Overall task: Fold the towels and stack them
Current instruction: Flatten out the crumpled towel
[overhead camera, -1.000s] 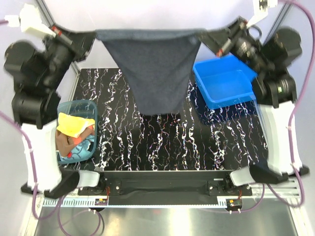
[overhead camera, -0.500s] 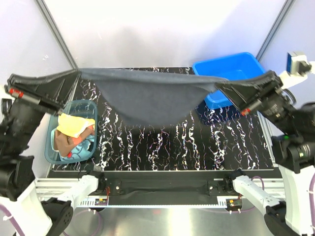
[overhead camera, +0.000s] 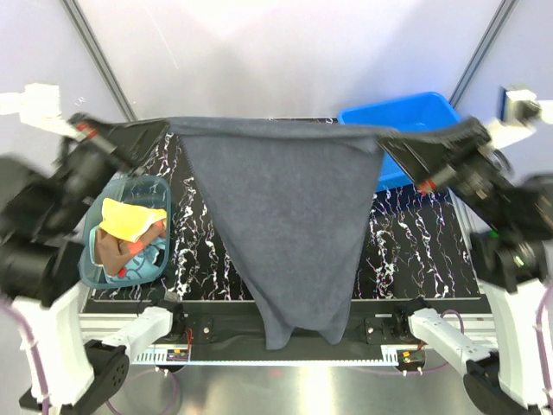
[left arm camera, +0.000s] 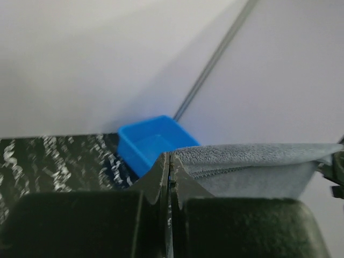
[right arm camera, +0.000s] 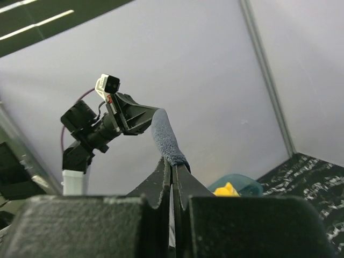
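The top view looked steeply down from above and behind the arm bases, far enough to take in the whole dark towel (overhead camera: pixel 285 225) and the table (overhead camera: pixel 415 251) beneath it; the left wrist view sat close behind the left gripper (left arm camera: pixel 169 157), facing level along the towel's top edge toward the blue bin (left arm camera: pixel 145 145) beyond it; the right wrist view sat equally close behind the right gripper (right arm camera: pixel 172 164), facing the opposite way along that edge and tilted upward; all three views shared the towel.
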### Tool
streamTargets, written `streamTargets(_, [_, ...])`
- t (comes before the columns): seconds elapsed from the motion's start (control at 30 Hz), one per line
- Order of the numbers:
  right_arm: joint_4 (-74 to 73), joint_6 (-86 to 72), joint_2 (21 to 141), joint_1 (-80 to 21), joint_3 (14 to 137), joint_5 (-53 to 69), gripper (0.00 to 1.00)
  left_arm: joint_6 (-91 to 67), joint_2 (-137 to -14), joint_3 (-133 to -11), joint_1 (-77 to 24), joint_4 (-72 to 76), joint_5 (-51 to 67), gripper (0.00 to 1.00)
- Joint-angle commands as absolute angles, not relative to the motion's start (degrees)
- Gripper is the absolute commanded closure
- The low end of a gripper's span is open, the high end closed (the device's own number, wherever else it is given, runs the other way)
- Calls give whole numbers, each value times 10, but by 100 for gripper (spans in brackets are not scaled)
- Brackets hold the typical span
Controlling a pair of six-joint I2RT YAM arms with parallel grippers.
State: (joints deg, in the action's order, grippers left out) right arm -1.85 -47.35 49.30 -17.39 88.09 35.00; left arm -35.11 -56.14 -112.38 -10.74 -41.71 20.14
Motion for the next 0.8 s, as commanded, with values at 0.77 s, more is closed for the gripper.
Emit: streamTargets(0.77, [-18, -297, 1338, -108, 1401, 373, 100, -229, -1211, -1214, -36, -113, 203, 100])
